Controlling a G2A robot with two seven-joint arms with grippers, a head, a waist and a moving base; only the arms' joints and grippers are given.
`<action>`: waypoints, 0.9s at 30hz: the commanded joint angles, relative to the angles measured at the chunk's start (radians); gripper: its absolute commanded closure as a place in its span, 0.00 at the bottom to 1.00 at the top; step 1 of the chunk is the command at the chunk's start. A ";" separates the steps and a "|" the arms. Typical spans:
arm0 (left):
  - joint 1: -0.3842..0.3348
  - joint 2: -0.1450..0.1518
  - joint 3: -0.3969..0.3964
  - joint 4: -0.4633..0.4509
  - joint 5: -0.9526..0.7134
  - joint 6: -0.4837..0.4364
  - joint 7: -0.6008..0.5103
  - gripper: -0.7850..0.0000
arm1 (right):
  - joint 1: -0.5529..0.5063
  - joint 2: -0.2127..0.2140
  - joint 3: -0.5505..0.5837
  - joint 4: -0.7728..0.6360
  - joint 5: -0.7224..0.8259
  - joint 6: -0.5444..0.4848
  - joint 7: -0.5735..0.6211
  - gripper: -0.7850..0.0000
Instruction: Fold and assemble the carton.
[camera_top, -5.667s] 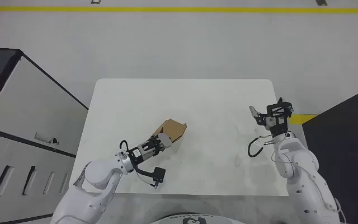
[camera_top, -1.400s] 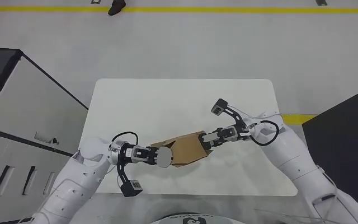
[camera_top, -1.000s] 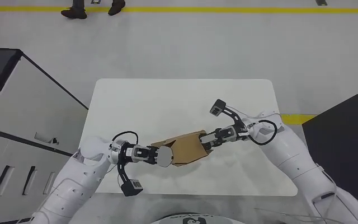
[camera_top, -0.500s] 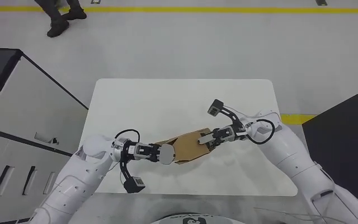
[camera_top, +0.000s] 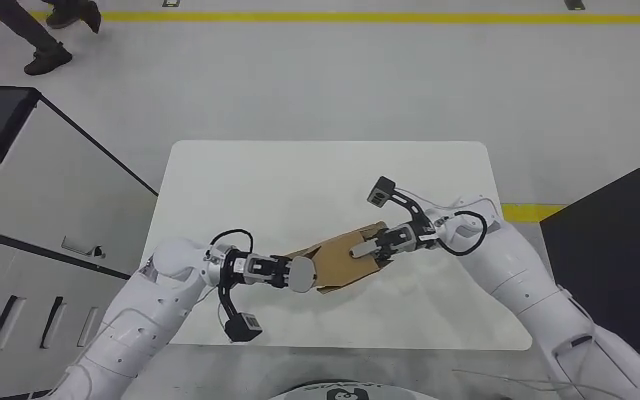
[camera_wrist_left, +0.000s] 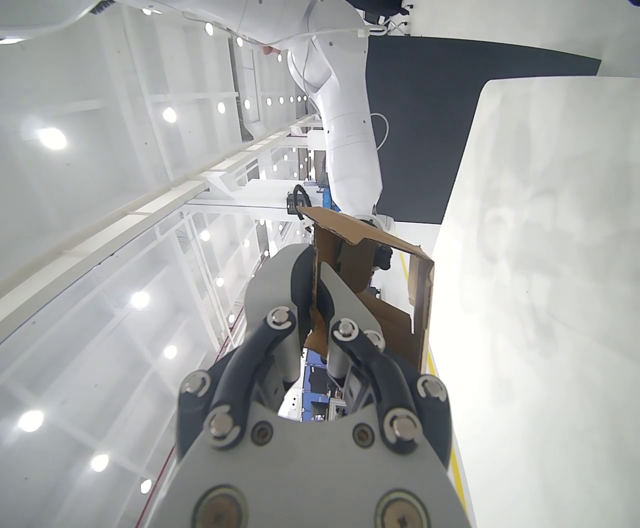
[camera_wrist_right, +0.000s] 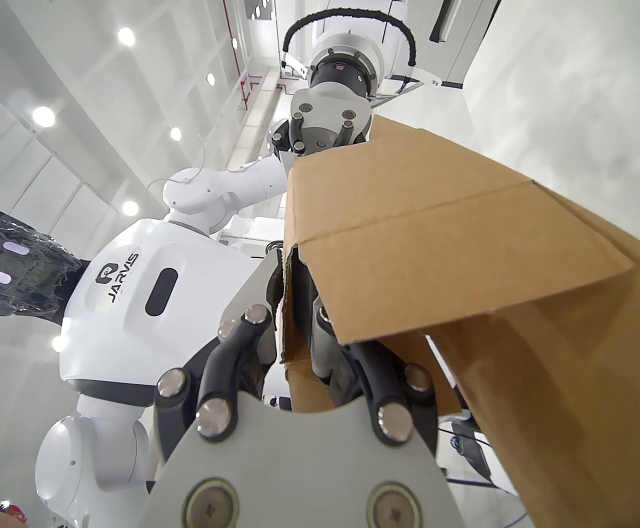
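Two grippers now share the load, where a few seconds back only one did. On the left, my left gripper (camera_top: 292, 272) is still pinched on one end of the cardboard carton (camera_top: 345, 258), with one finger inside the wall and one outside. That arm has carried the carton from left of centre toward the middle of the white table (camera_top: 300, 170).

In the last second or so the carton has drifted a little further right and away from me, and its long axis now rises toward the right. It looks raised off the tabletop, though I can't confirm that its lower edge is clear. From the wrist views it reads as an opened sleeve rather than a flat blank.

On the right, my right gripper (camera_top: 366, 250) has come in from the table's far right edge. It is now closed on a panel edge at the opposite end, one finger on each side of the board.

My read is that the sleeve is squared up and braced at both ends, so the end flaps are what remain to be folded.
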 joint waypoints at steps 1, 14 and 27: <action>-0.003 0.000 0.004 0.003 0.001 -0.001 -0.001 1.00 | 0.002 -0.001 -0.002 0.002 0.001 0.000 0.000 1.00; -0.026 0.000 0.023 0.018 -0.022 0.000 0.008 0.00 | -0.003 -0.006 0.008 0.016 0.016 -0.007 -0.007 1.00; -0.013 0.013 -0.044 0.038 -0.071 0.042 -0.006 0.00 | -0.017 -0.015 0.053 0.094 0.081 -0.027 -0.028 1.00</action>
